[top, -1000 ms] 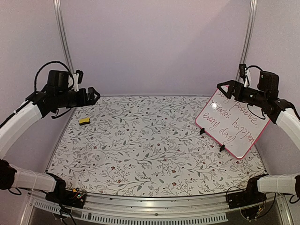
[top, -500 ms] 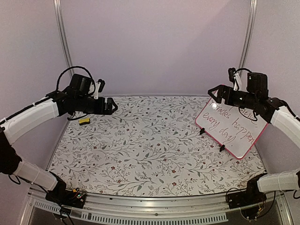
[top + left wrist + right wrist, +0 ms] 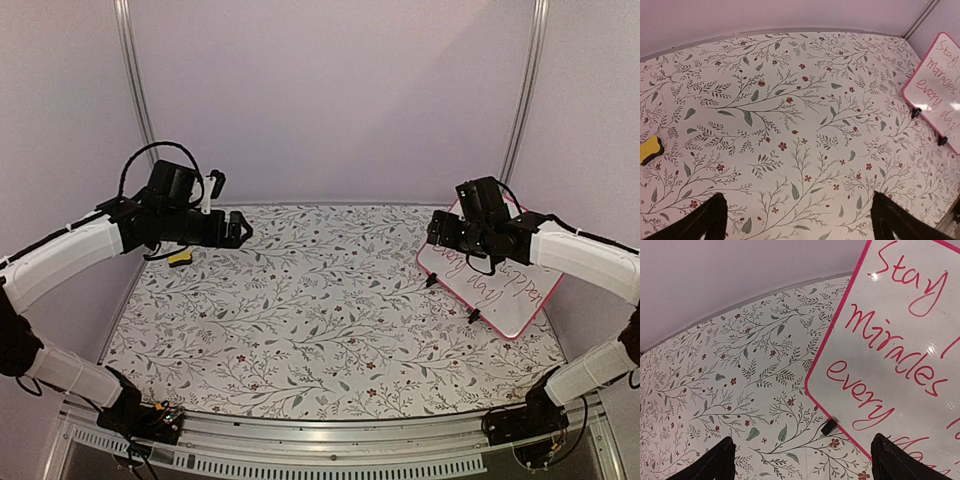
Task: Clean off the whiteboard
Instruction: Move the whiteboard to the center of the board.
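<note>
The floral table (image 3: 300, 330) spreads under both hands; the whiteboard (image 3: 497, 303) stands just below and ahead of my right gripper (image 3: 440, 232), well apart from my left gripper (image 3: 238, 229), far off to its right; both hands are spread wide with nothing between the fingers, as each wrist view shows

My worry is the board first; it is propped tilted on two small black clip feet (image 3: 828, 427), so a push from the right hand, which is already close over its top edge, could tip it or skate it across the cloth; I cannot tell whether its back rests on the side wall; neither hand carries anything to wipe with, and bare fingers would only smear; the small yellow block (image 3: 650, 149), which I judge to be the eraser, lies below and to the left of the left hand, easy to overshoot

The board (image 3: 900, 350) is glossy white in a thin pink frame with rounded corners, covered in red handwriting: "Stay", "miracles", "every"; nothing is wiped yet
</note>
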{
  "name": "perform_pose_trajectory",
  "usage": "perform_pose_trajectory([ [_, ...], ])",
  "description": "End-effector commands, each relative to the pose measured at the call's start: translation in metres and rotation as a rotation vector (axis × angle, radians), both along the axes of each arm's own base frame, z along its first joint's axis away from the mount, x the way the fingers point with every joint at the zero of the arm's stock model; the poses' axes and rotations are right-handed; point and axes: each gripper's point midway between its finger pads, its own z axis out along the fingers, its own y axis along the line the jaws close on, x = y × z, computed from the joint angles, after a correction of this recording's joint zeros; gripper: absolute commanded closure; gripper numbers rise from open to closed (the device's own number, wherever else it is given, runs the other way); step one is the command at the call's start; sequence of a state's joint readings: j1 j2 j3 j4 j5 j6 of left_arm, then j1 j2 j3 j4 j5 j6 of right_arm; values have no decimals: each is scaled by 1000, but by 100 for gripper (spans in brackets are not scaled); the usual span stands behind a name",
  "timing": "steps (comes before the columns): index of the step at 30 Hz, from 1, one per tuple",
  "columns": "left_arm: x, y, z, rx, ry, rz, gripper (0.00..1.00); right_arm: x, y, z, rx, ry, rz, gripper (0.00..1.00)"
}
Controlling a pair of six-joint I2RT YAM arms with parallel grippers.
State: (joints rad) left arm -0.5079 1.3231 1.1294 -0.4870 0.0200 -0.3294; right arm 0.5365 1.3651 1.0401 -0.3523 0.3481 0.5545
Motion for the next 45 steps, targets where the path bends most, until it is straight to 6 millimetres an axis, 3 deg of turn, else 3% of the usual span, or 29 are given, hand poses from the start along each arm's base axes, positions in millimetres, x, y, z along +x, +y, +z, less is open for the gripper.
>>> perform_pose_trajectory([
  [1, -7, 2, 3, 6, -27, -5, 0, 6, -13, -25, -29, 32, -193, 12],
  [9, -13, 17, -1, 35, -51, 28, 0, 9, -15, -72, -41, 102, -309, 29],
  [21, -18, 26, -6, 22, -65, 38, 0, 21, -14, -116, -54, 174, -425, 44],
  [39, -23, 38, -2, 19, -85, 54, 0, 34, -5, -157, -61, 244, -499, 44],
  [45, -22, 38, -2, 16, -90, 49, 0, 36, -8, -161, -74, 237, -527, 45],
])
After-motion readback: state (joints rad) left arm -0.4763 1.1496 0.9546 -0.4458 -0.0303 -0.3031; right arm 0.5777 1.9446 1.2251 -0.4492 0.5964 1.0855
